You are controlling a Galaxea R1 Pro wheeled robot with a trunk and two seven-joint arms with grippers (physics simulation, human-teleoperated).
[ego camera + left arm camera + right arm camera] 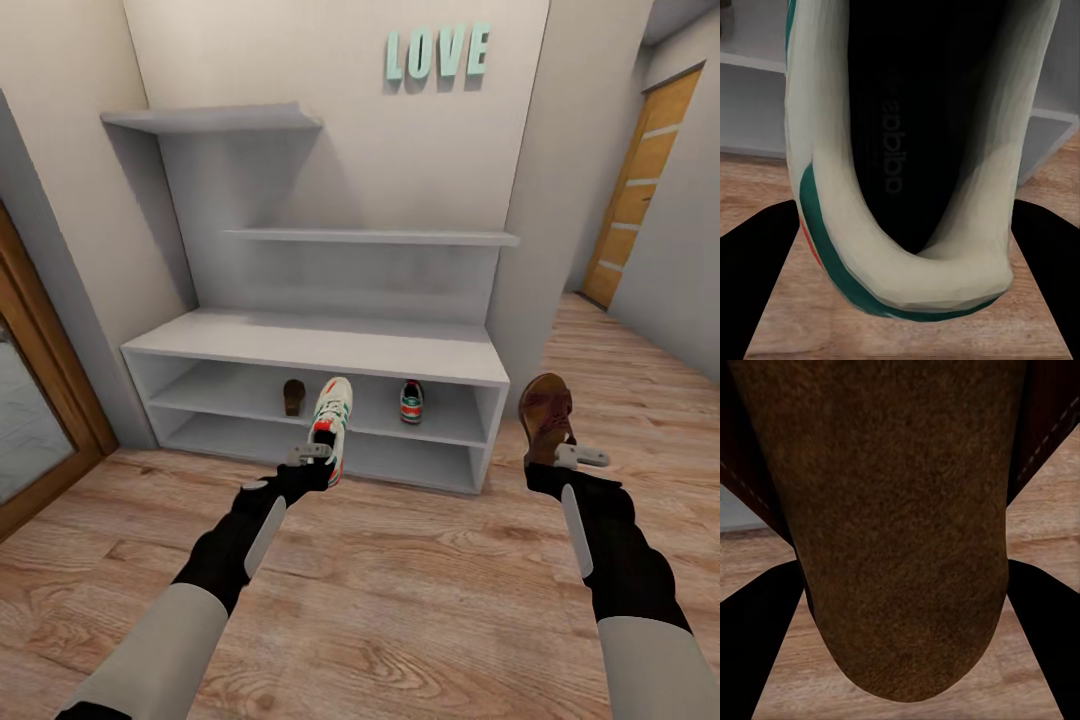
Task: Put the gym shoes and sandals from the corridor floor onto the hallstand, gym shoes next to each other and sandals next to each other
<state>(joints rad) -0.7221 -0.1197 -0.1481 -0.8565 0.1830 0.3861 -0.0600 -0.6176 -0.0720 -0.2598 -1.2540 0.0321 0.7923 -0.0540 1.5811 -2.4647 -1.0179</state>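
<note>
My left gripper is shut on the heel of a cream gym shoe with green stripes, held up in front of the hallstand. The left wrist view looks into this gym shoe, a dark finger on each side. The right gripper is shut on a brown sandal, held upright above the corridor floor, right of the rack. Up close, that sandal sits between the fingers. On the upper low shelf stand a second gym shoe and a second sandal.
Two wall shelves hang above the bench top, under teal LOVE letters. A wooden door frame stands at the left and a wooden door down the corridor at the right.
</note>
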